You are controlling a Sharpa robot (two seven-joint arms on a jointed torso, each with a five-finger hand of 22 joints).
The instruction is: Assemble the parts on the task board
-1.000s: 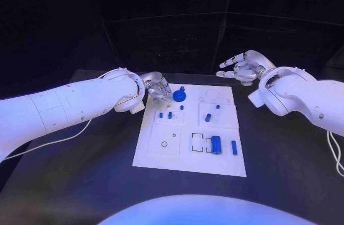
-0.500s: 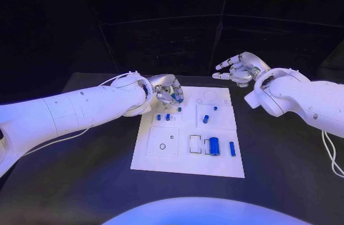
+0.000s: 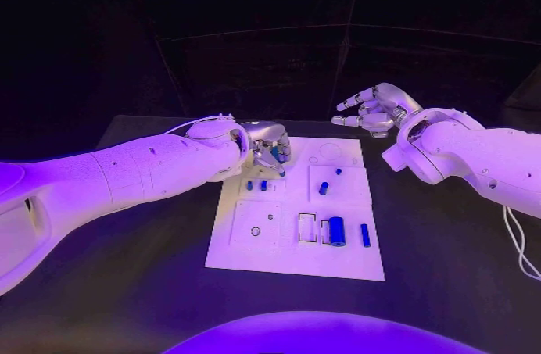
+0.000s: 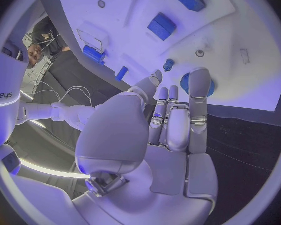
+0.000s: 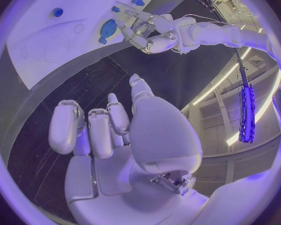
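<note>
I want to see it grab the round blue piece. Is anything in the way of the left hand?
Nothing visible is. The left hand is right over the round blue piece at the task board far edge, fingers not yet around it.

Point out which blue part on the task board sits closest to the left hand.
The round blue disc at the board's far edge, directly under the left hand fingertips. The other blue parts, such as the big cylinder, lie further down the white task board.
</note>
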